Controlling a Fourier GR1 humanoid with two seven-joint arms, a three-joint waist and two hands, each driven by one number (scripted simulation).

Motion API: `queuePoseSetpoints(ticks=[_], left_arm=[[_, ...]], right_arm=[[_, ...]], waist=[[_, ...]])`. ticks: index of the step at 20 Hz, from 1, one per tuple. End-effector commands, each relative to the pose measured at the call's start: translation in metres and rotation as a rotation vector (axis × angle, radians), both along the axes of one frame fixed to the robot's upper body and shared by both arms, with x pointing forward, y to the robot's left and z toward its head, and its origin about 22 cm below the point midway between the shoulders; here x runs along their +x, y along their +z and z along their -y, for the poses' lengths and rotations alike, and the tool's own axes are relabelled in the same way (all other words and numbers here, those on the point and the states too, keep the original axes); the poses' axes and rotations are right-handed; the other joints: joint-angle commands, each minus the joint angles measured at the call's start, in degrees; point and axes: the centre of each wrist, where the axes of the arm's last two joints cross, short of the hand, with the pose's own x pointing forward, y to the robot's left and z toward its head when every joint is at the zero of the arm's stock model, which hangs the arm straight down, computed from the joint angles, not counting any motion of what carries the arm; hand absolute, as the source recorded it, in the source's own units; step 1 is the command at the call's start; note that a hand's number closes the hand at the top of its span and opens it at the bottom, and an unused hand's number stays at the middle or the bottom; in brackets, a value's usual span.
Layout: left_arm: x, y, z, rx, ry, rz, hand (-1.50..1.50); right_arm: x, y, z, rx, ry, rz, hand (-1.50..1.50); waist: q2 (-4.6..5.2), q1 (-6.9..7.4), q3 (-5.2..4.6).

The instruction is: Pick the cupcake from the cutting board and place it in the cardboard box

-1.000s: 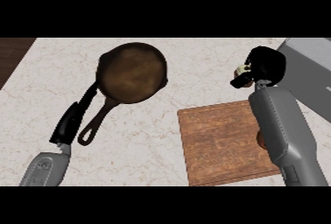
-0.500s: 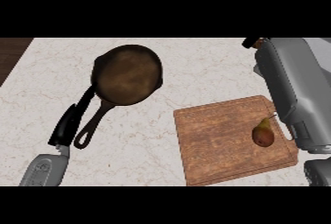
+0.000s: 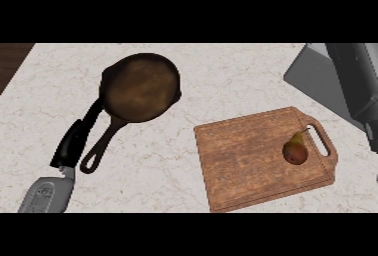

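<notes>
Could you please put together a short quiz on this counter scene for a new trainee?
1. True or false: the pear lies on the cutting board.
2. Which thing lies on the counter to the left of the cutting board? A) the frying pan B) a kettle C) a stack of plates
3. Fill in: the left robot hand shows right beside the frying pan's ____.

Key: 1 true; 2 A; 3 handle.
</notes>
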Motion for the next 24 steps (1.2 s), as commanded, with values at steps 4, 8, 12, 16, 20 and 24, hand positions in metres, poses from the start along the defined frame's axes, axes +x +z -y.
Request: queuePoseSetpoints(ticks=[4, 8, 12, 16, 20, 24], left_arm=[[0.000, 0.001, 0.004, -0.002, 0.021, -0.003, 0.00], [-0.004, -0.002, -0.014, -0.014, 0.016, -0.017, 0.00], [-0.006, -0.003, 0.004, 0.000, 0.009, -0.009, 0.00], [-0.015, -0.010, -0.007, 0.008, 0.015, -0.012, 0.00], [-0.008, -0.004, -0.007, -0.001, 0.011, -0.002, 0.00], [-0.010, 0.001, 0.014, -0.018, -0.010, -0.004, 0.00]], right_arm=[[-0.008, 0.019, 0.059, 0.015, -0.107, 0.027, 1.50], [-0.019, -0.011, 0.103, 0.042, -0.126, -0.018, 1.50], [-0.022, -0.023, 0.125, 0.065, -0.174, -0.070, 1.50], [-0.032, -0.023, 0.161, 0.315, -0.220, -0.120, 1.50], [-0.039, -0.066, 0.173, 0.478, -0.145, -0.181, -1.50], [-0.051, -0.104, 0.180, 0.435, -0.028, -0.028, -1.50]], waist=[[-0.13, -0.63, 0.02], [-0.16, -1.01, 0.03], [0.04, -0.29, 0.04], [0.28, 0.02, 0.08], [0.48, 0.25, 0.13], [0.34, 0.59, 0.21]])
